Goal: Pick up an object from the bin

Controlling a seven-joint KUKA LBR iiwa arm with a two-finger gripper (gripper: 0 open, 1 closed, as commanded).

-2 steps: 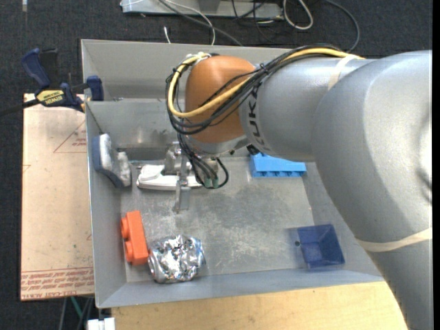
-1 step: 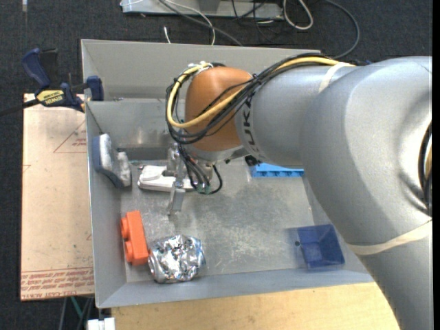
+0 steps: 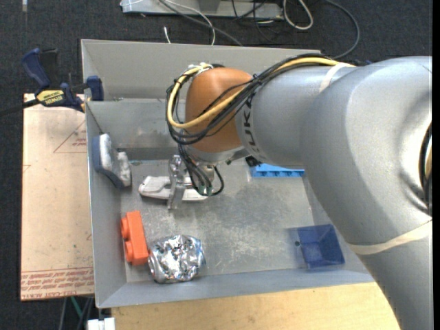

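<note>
A crumpled foil ball (image 3: 177, 258) lies at the bin's (image 3: 240, 229) seven o'clock, a blue square piece (image 3: 318, 246) at four and an orange block (image 3: 134, 237) at eight. Farther in, the gripper (image 3: 176, 190) sits over a flat white thing (image 3: 157, 187) at nine; spread or pinched, I cannot tell. A blue toothed strip (image 3: 278, 172) lies at two.

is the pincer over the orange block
No, the pincer is above a white flat piece mid-bin; the orange block lies apart, lower left.

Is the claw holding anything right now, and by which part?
Cannot be told: the claw is down at the middle of the white piece, but a hold is not visible.
</note>
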